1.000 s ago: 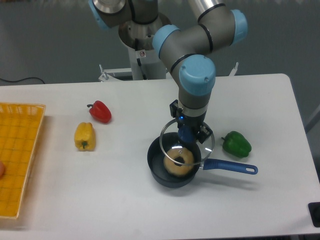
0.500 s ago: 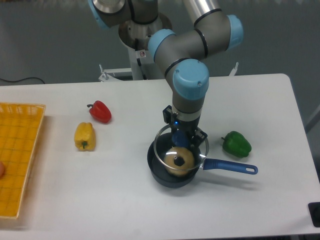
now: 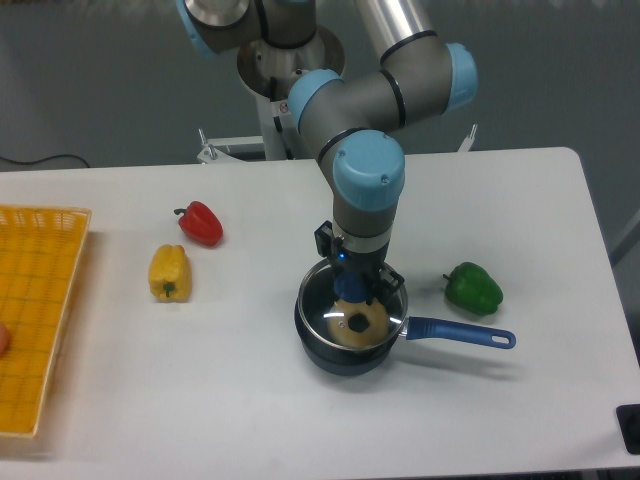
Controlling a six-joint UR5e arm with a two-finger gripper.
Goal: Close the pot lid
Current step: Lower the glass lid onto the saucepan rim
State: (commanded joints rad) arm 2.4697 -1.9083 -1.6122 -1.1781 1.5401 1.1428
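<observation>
Currently: gripper point(image 3: 352, 291) pinched on the knob of the pot lid point(image 3: 356, 305), lid over the pot point(image 3: 345, 345) near table centre, apparently sitting slightly right of the rim. Advice: centre over rim, level the disc, lower gently, release only once seated.

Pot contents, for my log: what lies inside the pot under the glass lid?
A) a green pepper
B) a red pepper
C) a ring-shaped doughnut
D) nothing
C: a pale ring-shaped doughnut shows through the pot lid inside the pot; the red pepper and green pepper lie on the table.
</observation>
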